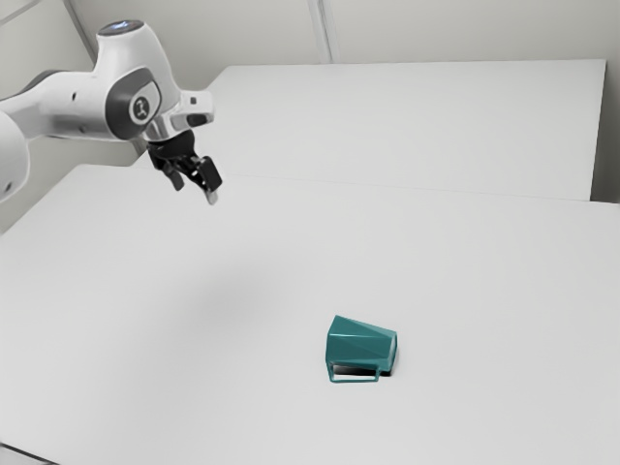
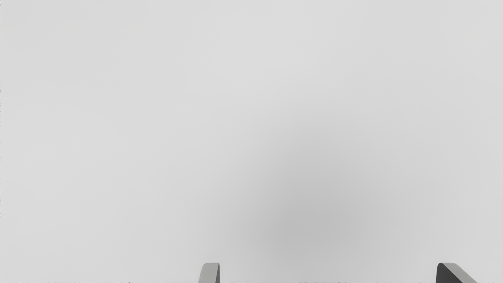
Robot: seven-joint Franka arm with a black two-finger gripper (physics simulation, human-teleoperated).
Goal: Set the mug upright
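A teal faceted mug [image 1: 360, 344] lies on its side on the white table, its mouth toward the exterior view's right and its handle toward the view's lower edge. High above the table, toward the exterior view's upper left, hangs my gripper [image 1: 196, 190], well apart from the mug. In the wrist view the gripper [image 2: 328, 271] stands open, its two fingertips wide apart with nothing between them, over bare white tabletop.
The white table [image 1: 232, 387] stretches under the arm and around the mug. Behind it, a raised white panel [image 1: 407, 126] stands before the walls. My hand's soft shadow falls on the tabletop.
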